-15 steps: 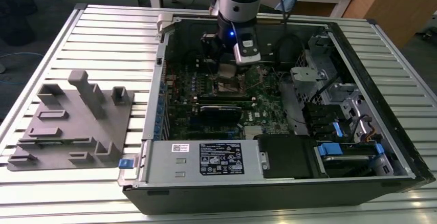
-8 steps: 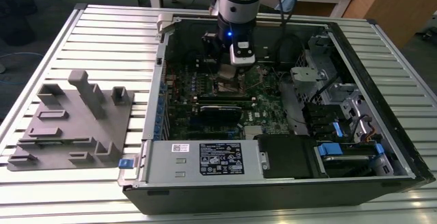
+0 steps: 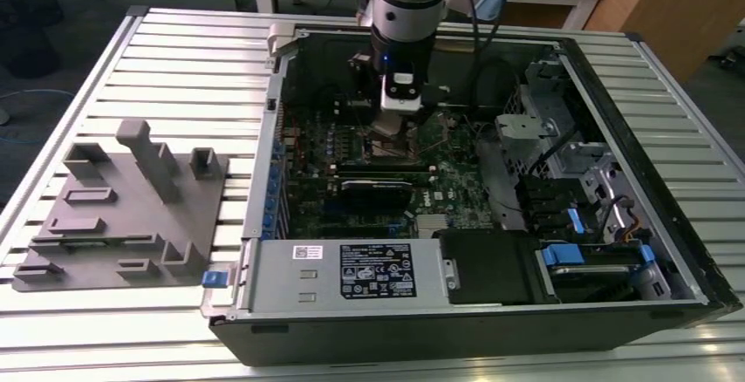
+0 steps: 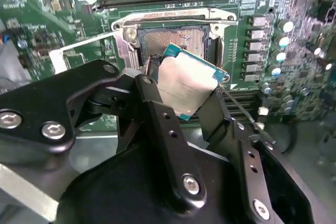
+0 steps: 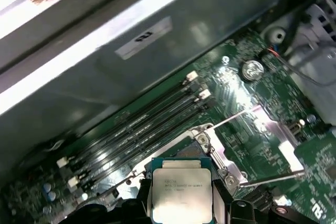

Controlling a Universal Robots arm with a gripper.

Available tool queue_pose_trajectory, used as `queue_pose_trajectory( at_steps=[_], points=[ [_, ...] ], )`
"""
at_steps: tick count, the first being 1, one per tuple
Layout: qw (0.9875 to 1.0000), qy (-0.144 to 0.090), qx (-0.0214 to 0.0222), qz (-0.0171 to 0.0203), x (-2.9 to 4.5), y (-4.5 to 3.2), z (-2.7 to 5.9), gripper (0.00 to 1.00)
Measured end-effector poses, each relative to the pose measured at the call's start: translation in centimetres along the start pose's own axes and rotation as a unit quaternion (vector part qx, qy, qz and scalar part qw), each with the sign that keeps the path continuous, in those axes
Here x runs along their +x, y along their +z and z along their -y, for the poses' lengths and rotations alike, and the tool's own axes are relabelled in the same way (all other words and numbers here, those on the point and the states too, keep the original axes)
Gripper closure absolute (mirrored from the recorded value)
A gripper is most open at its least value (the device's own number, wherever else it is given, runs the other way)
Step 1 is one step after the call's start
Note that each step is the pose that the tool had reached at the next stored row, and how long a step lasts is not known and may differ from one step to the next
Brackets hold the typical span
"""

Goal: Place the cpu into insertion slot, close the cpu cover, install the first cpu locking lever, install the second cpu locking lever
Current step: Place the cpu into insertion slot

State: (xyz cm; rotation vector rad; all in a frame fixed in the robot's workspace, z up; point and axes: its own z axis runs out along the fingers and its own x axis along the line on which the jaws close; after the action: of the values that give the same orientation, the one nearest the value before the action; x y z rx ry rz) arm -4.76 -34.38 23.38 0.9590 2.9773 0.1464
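Note:
My gripper [image 4: 184,94] is shut on the cpu [image 4: 189,80], a pale silvery square chip with a teal edge, held between two black fingers [image 4: 152,98]. It hangs just above the insertion slot [image 4: 176,40], whose gold contact field lies bare inside a silvery rim. In the first wrist view the cpu [image 5: 181,190] covers part of the insertion slot [image 5: 207,142]. The cpu cover [image 5: 273,135], a silvery frame with a window, lies swung open beside the slot. Two thin lever rods [image 5: 231,118] stand free of the socket. In the exterior view the gripper [image 3: 393,129] reaches down inside the computer case.
Long black memory slots [image 5: 142,124] run beside the socket. The case walls [image 3: 274,138] surround the green board. A power supply [image 3: 349,269] and drive bays with cables [image 3: 582,216] fill the near and right parts. A grey fixture plate [image 3: 117,208] lies on the table at the exterior view's left.

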Motion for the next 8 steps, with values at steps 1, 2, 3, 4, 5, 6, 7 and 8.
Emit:
queue_pose_trajectory(
  at_steps=[1,2,3,4,5,6,7,8],
  points=[
    [1.0000,0.009,-0.0002,0.0008,0.00,0.02,0.00,0.46],
    [0.9998,0.019,-0.0003,0.0017,0.00,0.04,0.00,0.46],
    [0.9996,0.028,-0.0006,0.0026,0.00,0.07,0.00,0.46],
    [0.9993,0.037,-0.0007,0.0034,0.00,0.09,0.01,0.46],
    [0.9990,0.046,-0.0009,0.0042,0.00,0.10,0.01,0.46],
    [0.9985,0.054,-0.0010,0.0051,0.00,0.10,0.01,0.46],
    [0.9981,0.062,-0.0011,0.0057,0.00,0.11,0.01,0.46],
    [0.9978,0.067,-0.0013,0.0062,-0.01,0.11,0.01,0.46]
  ],
)
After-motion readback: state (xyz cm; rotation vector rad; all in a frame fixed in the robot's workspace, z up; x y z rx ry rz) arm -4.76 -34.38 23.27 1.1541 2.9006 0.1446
